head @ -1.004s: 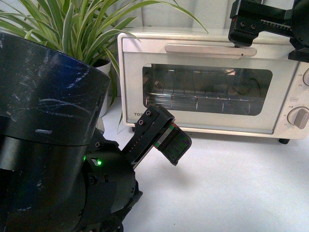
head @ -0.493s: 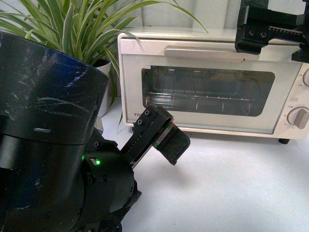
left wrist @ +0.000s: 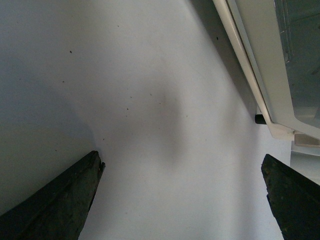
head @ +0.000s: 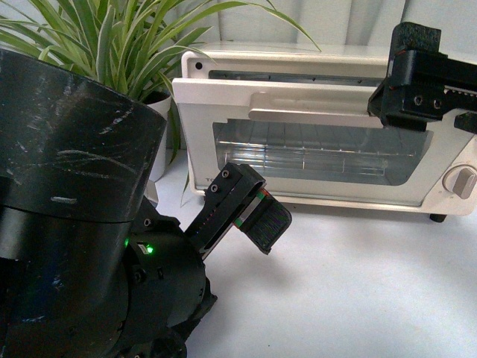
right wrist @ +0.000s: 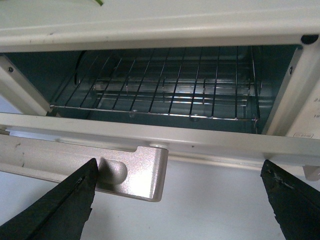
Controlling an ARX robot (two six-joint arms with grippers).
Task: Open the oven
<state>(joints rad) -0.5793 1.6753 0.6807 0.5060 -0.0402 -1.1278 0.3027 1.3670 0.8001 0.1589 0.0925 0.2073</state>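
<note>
Since a moment ago the door (head: 200, 112) has tipped outward at the top, leaving a dark slot under the roof of the boxy cream-white oven (head: 313, 54), which stands on the white table (head: 358, 283) beside a striped-leaf plant (head: 112, 45). Its satin, pale bar handle (right wrist: 132, 167) lies between the right gripper's (right wrist: 177, 200) widely spread black fingers, not pinched. A thin wire rack (right wrist: 165, 90) shows inside. The left gripper (left wrist: 182, 195) gapes wide over the table, holding nothing.

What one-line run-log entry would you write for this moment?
task: open oven | door: ajar, top tilted out | right gripper: open, straddling handle end | left gripper: open, above table
</note>
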